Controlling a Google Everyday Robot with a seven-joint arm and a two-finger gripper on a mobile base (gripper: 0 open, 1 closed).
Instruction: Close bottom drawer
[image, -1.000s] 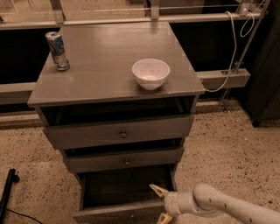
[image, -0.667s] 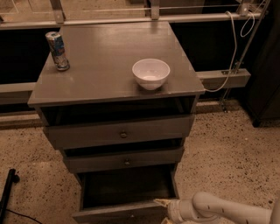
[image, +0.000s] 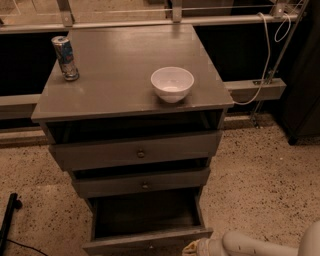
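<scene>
The bottom drawer (image: 148, 241) of the grey cabinet (image: 125, 75) is pulled out, its dark box open to view and its flat front near the lower edge of the camera view. The gripper (image: 192, 248) sits at the very bottom edge, just below the drawer front's right corner, on the end of my white arm (image: 260, 246). It is largely cut off by the frame edge. The middle drawer (image: 142, 184) and top drawer (image: 137, 152) above stand slightly out.
A white bowl (image: 172, 83) and a drink can (image: 65, 57) stand on the cabinet top. A cable (image: 265, 65) hangs by the rail at right. A dark object (image: 7, 220) lies on the speckled floor at the lower left.
The gripper has dropped from inside the drawer's right side down and out to the front's right corner, near the frame edge. The drawer stays open.
</scene>
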